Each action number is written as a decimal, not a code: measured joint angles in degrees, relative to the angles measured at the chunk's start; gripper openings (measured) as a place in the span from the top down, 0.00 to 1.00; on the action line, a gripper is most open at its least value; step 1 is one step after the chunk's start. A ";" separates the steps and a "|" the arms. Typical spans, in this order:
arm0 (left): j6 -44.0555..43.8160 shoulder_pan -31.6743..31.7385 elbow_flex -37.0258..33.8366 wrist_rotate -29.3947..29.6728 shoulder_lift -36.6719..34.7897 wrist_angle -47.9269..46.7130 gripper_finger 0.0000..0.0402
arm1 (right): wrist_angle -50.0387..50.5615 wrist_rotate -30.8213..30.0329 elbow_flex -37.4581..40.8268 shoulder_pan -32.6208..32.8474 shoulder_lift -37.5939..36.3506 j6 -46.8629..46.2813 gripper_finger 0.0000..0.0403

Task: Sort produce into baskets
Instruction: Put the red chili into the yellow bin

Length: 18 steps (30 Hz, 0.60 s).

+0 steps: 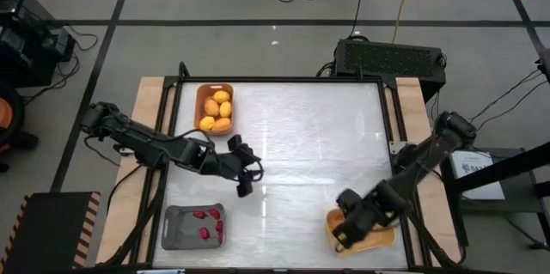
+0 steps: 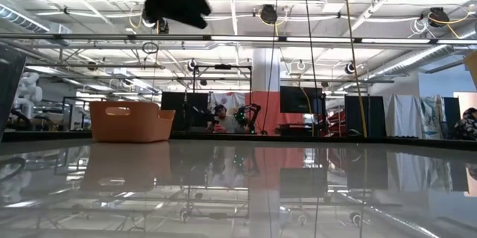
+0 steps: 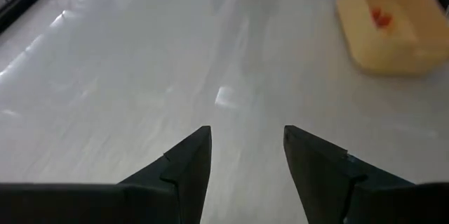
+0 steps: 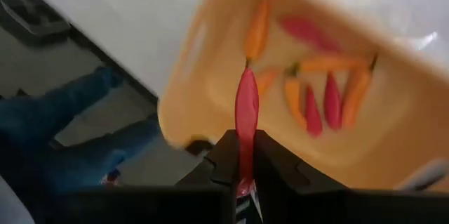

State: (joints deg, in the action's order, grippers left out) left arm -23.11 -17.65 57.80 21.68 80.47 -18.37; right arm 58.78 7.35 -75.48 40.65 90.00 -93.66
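My right gripper (image 1: 344,229) hangs over the yellow basket (image 1: 376,240) at the table's near right and is shut on a red chilli (image 4: 246,101). In the right wrist view the yellow basket (image 4: 210,76) holds several orange and red chillies (image 4: 332,101). My left gripper (image 1: 247,179) is open and empty above the bare table left of the middle; its fingers show apart in its wrist view (image 3: 245,140). The orange-brown basket (image 1: 199,102) at the far left holds several mangoes (image 1: 216,109). The grey basket (image 1: 176,229) at the near left holds red chillies (image 1: 206,229). My right gripper pinches the red chilli between its two fingers by the chilli's near end (image 4: 245,155). The fingers lie along the chilli, which sticks out straight ahead of the fingertips. The chilli is lifted clear, above the yellow basket's inside.
The wide middle of the table (image 1: 318,145) is bare and shiny. The yellow basket sits close to the table's near edge. A person's legs in blue trousers (image 4: 77,133) show beyond that edge. A black box (image 1: 391,57) stands behind the table's far right.
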 joint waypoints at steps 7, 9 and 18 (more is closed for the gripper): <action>-0.09 2.09 0.00 -0.37 0.00 6.67 0.53 | 0.03 -6.90 0.00 6.11 0.76 -7.53 0.93; -0.48 2.45 0.00 -0.49 0.00 7.81 0.53 | 0.23 -7.72 0.00 6.96 0.79 -9.08 0.93; -3.15 2.64 0.00 -1.89 0.00 9.01 0.53 | -0.17 -9.76 0.00 8.60 0.79 -8.64 0.88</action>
State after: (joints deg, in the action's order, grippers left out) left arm -26.26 -15.01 57.80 19.79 80.47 -9.37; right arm 58.61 -2.41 -75.48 49.25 90.78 -102.30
